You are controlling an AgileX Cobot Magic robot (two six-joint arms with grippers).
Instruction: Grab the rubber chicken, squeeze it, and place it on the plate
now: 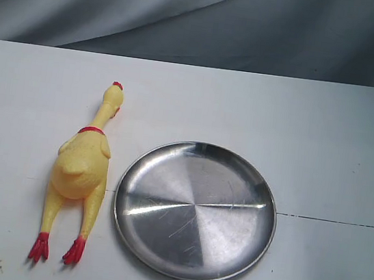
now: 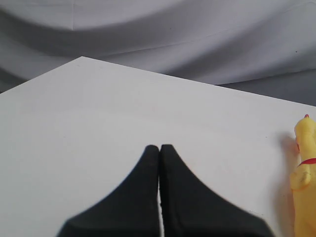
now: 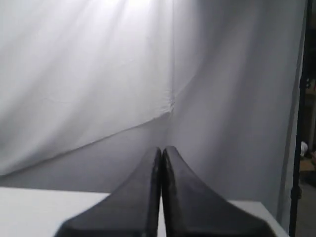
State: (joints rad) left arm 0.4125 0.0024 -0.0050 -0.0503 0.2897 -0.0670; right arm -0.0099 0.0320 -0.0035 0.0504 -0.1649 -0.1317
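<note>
The rubber chicken (image 1: pixel 81 167) lies flat on the white table, red comb pointing away, red feet toward the front edge. Just right of it sits the round steel plate (image 1: pixel 133 236), nothing on it. Neither gripper shows in the exterior view. In the left wrist view my left gripper (image 2: pixel 159 148) is shut with nothing between its black fingers, above bare table; the chicken's head and neck (image 2: pixel 305 148) peek in at the frame's edge, well apart from the fingertips. My right gripper (image 3: pixel 162 149) is also shut on nothing, facing the grey backdrop; chicken and plate are out of that view.
The white table (image 1: pixel 326 131) ends at its far edge against a draped grey cloth backdrop (image 1: pixel 189 16). A thin dark line (image 1: pixel 328 221) crosses the table right of the plate. A table corner (image 2: pixel 81 58) shows in the left wrist view.
</note>
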